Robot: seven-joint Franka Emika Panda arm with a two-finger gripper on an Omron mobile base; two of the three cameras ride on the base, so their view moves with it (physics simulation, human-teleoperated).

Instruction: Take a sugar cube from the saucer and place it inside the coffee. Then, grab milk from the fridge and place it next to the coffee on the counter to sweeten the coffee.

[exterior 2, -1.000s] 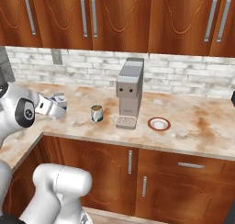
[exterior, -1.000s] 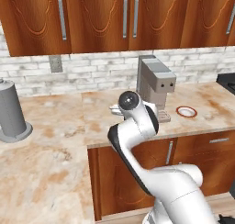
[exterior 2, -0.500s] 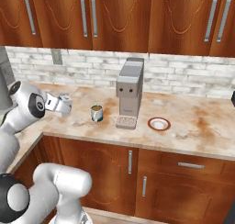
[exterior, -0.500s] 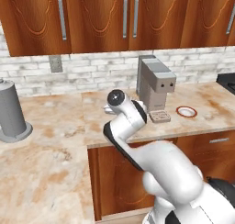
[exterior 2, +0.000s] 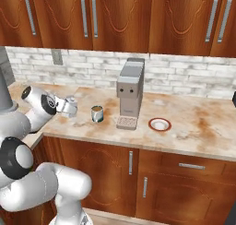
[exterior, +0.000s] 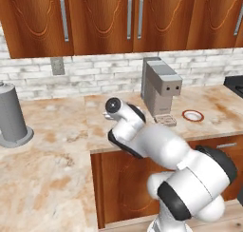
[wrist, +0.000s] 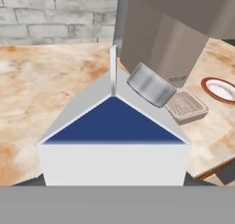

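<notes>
Hand view puts us right on top of the milk carton (wrist: 112,140), its gabled roof and dark blue face looming close, so the gripper (exterior 2: 68,106) is clamped on the milk, jaws held partway apart by the carton's width. From the right base view you can see it hanging in the air over the counter (exterior 2: 198,127), small and pale at the end of the arm.

Now the relation that matters: the coffee mug (exterior 2: 97,113) sits on the counter beyond the carton, toward the grey coffee machine (exterior 2: 130,97), near but clearly apart from the held milk. In the hand view the mug (wrist: 151,84) can't be made out; the grey cylinder just past the carton's ridge is the carton's own screw cap. The carton's long axis looks roughly upright in the right base view, though it is too small there to be sure.

Further along, past the machine's drip tray, the saucer (exterior 2: 159,124) lies flat on the stone. No sugar cube can be made out on it at this size.

My read: the set-down is next, onto the bare stone on the near side of the mug.
</notes>
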